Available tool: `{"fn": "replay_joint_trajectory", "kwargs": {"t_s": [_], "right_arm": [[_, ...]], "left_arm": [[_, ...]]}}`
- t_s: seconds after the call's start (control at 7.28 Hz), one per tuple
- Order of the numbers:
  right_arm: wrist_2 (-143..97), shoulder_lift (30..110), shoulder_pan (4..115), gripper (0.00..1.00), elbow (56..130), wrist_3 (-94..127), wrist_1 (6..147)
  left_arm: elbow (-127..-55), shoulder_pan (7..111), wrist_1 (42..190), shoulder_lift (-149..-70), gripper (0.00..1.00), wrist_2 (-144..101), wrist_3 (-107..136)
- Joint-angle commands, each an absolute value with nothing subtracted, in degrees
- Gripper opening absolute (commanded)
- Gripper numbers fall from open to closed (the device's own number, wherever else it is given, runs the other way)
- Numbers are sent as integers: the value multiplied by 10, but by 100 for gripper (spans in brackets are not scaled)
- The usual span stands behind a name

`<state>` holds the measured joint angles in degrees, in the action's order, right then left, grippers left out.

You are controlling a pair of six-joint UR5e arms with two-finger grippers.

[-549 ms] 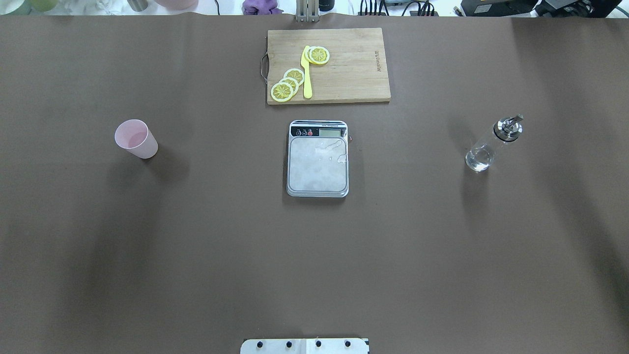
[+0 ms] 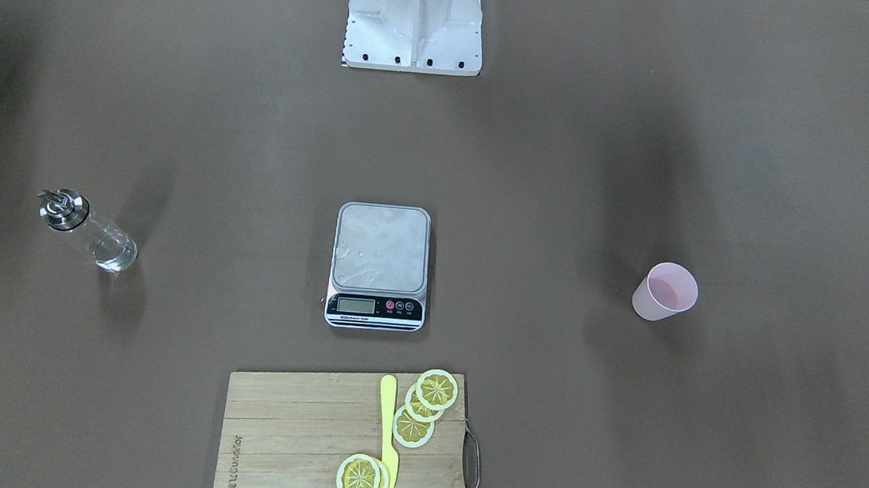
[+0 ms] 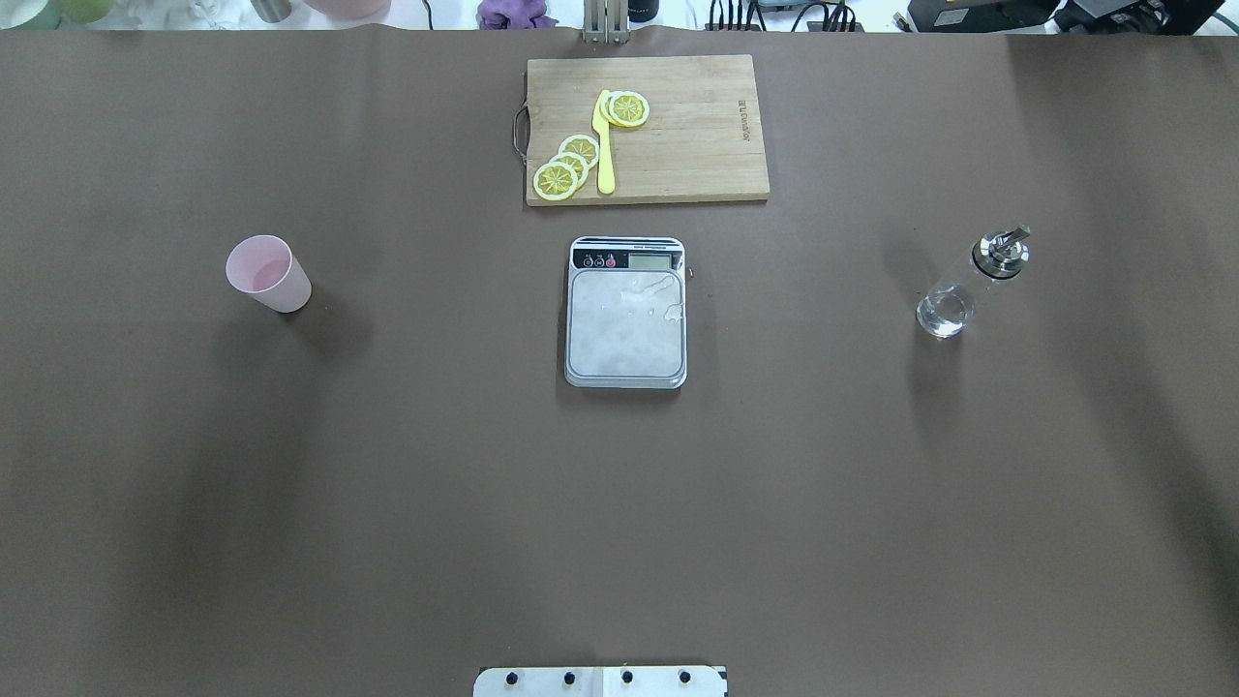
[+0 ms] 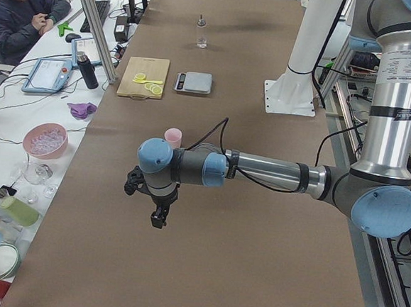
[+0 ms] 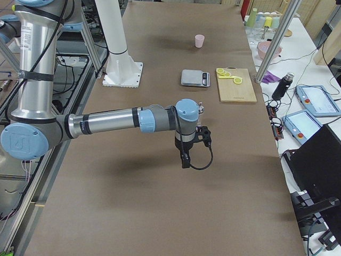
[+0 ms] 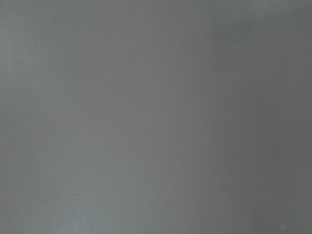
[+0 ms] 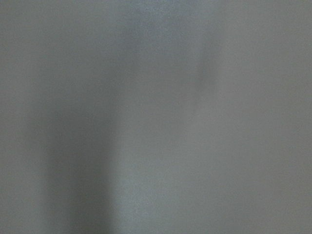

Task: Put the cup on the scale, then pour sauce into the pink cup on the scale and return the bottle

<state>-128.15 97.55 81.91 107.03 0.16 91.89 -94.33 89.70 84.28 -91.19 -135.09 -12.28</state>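
Note:
The pale pink cup (image 3: 269, 274) stands upright on the table's left side, but on the right in the front view (image 2: 665, 292). The scale (image 3: 626, 324) lies in the middle, its steel platform bare with a few wet streaks. The glass bottle (image 3: 968, 286) with a silver spout cap stands on the right; clear sauce (image 3: 942, 315) sits low in it. My left gripper (image 4: 158, 223) hangs above the table, nearer the camera than the cup (image 4: 172, 137). My right gripper (image 5: 185, 161) hangs near the bottle (image 5: 201, 110). I cannot tell whether either is open or shut.
A wooden cutting board (image 3: 687, 136) with lemon slices (image 3: 565, 166) and a yellow knife (image 3: 605, 145) lies beyond the scale. The robot's base plate (image 3: 600, 681) is at the near edge. Both wrist views show only blurred table surface.

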Motion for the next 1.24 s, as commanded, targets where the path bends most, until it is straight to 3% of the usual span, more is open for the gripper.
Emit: {"fn": "replay_joint_trajectory", "kwargs": {"t_s": [0.0, 0.69, 0.82, 1.1], "right_arm": [[-1279, 963, 819, 100, 1071, 1, 918], [-1278, 913, 819, 100, 1052, 4, 919], [-1278, 914, 819, 100, 1049, 4, 919], [-1281, 915, 821, 100, 1048, 4, 919]], "left_arm": [[-944, 896, 843, -917, 98, -1351, -122], [-941, 896, 893, -914, 98, -1352, -121], [-871, 893, 933, -931, 98, -1357, -125], [-864, 892, 1027, -930, 98, -1356, -125]]}}
